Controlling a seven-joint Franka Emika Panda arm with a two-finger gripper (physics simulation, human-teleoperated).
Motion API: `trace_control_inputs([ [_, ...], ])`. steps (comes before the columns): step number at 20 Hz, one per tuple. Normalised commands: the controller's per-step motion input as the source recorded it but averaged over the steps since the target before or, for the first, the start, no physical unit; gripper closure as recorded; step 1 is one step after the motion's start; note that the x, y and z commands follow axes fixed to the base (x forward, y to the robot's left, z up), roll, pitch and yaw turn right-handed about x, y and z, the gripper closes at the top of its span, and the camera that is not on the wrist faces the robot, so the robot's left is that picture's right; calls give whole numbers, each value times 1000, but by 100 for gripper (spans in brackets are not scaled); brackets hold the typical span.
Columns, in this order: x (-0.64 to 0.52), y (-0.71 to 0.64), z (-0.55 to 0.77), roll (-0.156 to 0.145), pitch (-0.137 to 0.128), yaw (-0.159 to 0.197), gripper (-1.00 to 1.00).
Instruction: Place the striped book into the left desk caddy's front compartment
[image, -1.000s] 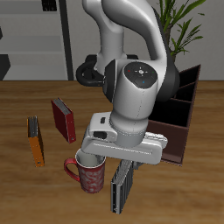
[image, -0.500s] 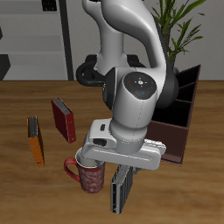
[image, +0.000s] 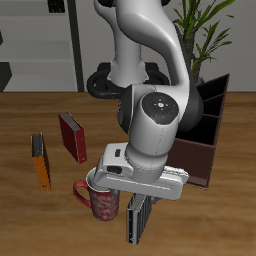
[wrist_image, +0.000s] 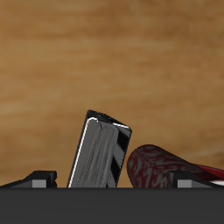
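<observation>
The striped book (image: 138, 219) stands upright near the table's front edge, beside a red mug (image: 99, 200). My gripper (image: 141, 193) hangs right above the book, its fingers mostly hidden behind the hand in the exterior view. In the wrist view the striped book (wrist_image: 99, 152) stands between the two widely spread fingertips (wrist_image: 36, 178), with the gripper (wrist_image: 112, 180) open and not touching it. The left desk caddy (image: 212, 118), dark maroon-brown, stands behind the arm. Its front compartment (image: 208, 108) is at the lower end nearest the camera, partly hidden by the arm.
The red mug also shows in the wrist view (wrist_image: 162, 166), close beside the book. A red book (image: 72, 137) and an orange book (image: 40, 161) stand farther off. A plant (image: 205, 30) and a dark object (image: 100, 80) are at the back.
The arm has come down a little toward the striped book. The book, mug and caddy have not moved.
</observation>
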Motion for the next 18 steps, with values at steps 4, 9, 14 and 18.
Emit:
trace_control_inputs([
  [4, 31, 30, -124, 3, 15, 5, -100],
  [9, 24, -34, -172, -20, 36, 0, -100],
  [14, 66, -42, -220, -14, 42, 6, 100],
  [18, 9, -36, -121, -4, 18, -13, 100],
])
